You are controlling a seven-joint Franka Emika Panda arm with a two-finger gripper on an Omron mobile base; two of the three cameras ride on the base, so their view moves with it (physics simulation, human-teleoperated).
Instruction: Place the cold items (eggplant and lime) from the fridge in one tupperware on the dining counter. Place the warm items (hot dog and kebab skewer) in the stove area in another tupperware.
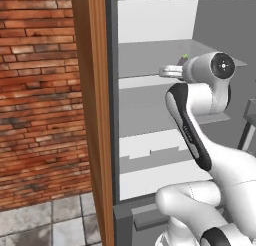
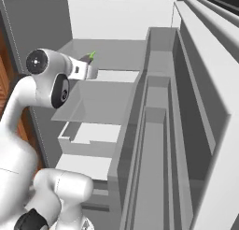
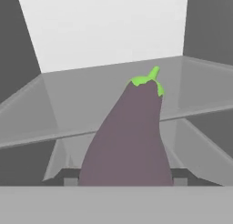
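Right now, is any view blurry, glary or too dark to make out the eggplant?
Hand view: eggplant sharp, evenly lit, no glare, filling the foreground. Left base view: its green tip peeks past the arm. Right base view: small, slightly soft beside the tool; fridge back wall bright white.

A red brick wall (image 1: 35,90) stands left of a wooden panel (image 1: 95,115); grey floor tiles (image 1: 45,222) lie below, grey fridge shelves (image 2: 107,103) beyond.

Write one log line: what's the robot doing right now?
stage: cold items | hand: closed on eggplant | place: over fridge shelf
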